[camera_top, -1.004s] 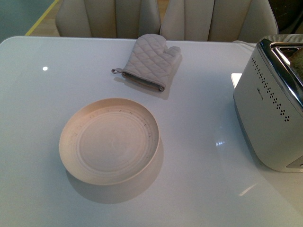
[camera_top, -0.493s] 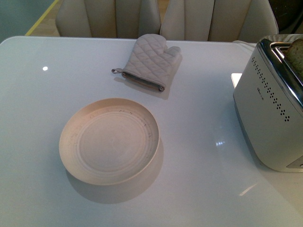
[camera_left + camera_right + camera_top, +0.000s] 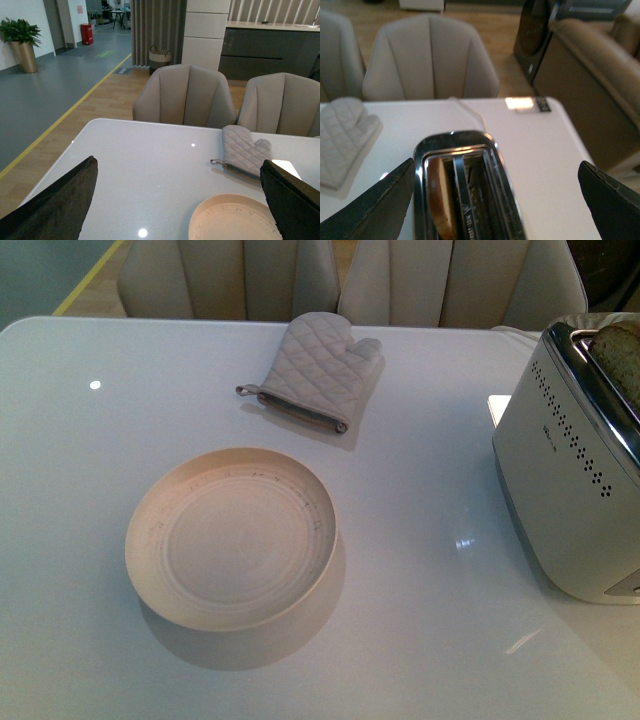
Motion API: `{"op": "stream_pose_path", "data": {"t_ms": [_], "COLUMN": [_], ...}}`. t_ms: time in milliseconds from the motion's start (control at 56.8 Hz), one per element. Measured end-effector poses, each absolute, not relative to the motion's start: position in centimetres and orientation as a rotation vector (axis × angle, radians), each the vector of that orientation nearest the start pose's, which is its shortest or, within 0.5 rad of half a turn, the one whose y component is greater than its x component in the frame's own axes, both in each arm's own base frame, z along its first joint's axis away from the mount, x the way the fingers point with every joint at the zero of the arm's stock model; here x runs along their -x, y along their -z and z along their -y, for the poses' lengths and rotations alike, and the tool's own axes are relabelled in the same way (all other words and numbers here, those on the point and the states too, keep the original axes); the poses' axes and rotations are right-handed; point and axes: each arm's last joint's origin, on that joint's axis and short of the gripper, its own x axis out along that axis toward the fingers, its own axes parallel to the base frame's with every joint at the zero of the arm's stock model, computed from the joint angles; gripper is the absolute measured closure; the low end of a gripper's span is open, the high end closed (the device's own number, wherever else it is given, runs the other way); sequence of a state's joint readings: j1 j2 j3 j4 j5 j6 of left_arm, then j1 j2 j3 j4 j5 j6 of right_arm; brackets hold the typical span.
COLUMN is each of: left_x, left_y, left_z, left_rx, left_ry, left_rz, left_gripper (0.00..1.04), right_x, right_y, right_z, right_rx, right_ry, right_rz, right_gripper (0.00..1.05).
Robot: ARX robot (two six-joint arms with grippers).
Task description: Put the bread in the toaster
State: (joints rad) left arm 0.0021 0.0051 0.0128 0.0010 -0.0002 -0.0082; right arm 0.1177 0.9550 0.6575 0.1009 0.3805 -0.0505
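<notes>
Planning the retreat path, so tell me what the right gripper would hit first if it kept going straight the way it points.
Likely nothing near: the open right gripper points over the toaster towards the chairs, with the bread seated in one slot. Depth is unclear.

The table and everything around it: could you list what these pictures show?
table: one, white, glossy
plate: one, cream, empty, near middle of table
oven mitt: one, grey quilted, far side of table
toaster: one, white with chrome top, right side
bread: one slice, tan, standing in a toaster slot
chairs: two, beige, behind table
potted plant: one, green, gold pot, background floor
left gripper: jaws open, empty
right gripper: jaws open, above toaster
</notes>
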Motion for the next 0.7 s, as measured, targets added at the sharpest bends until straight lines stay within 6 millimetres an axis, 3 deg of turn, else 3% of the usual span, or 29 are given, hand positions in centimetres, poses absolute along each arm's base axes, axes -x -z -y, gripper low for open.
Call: {"op": "stream_pose_path", "data": {"t_ms": [194, 264, 335, 476, 705], "left_x": [-9.7, -9.7, -9.7, -9.7, -9.7], "left_y": [-16.8, -16.7, -16.8, -16.8, -16.8], "left_z": [0.0, 0.0, 0.0, 0.0, 0.0], "left_rx": [0.008, 0.008, 0.008, 0.008, 0.008], "left_ry": [-0.002, -0.002, -0.003, -0.002, -0.002], "left_rz": [0.008, 0.008, 0.009, 0.008, 0.008], "left_gripper": [0.07, 0.07, 0.07, 0.07, 0.07], "right_x": [-16.7, -15.9, -15.4, -14.5, -13.3], "right_y": [-29.6, -29.2, -27.5, -24.1, -21.4], "right_z": [-1.1, -0.4, -0.1, -0.1, 0.0], "right_rx": [0.087, 0.039, 0.023, 0.014, 0.012], "right_ry": [0.318, 0.140, 0.025, -0.004, -0.003], "right_rz": [-0.042, 0.015, 0.016, -0.015, -0.011], "right_gripper": [0.09, 0.22, 0.36, 0.64, 1.03]}}
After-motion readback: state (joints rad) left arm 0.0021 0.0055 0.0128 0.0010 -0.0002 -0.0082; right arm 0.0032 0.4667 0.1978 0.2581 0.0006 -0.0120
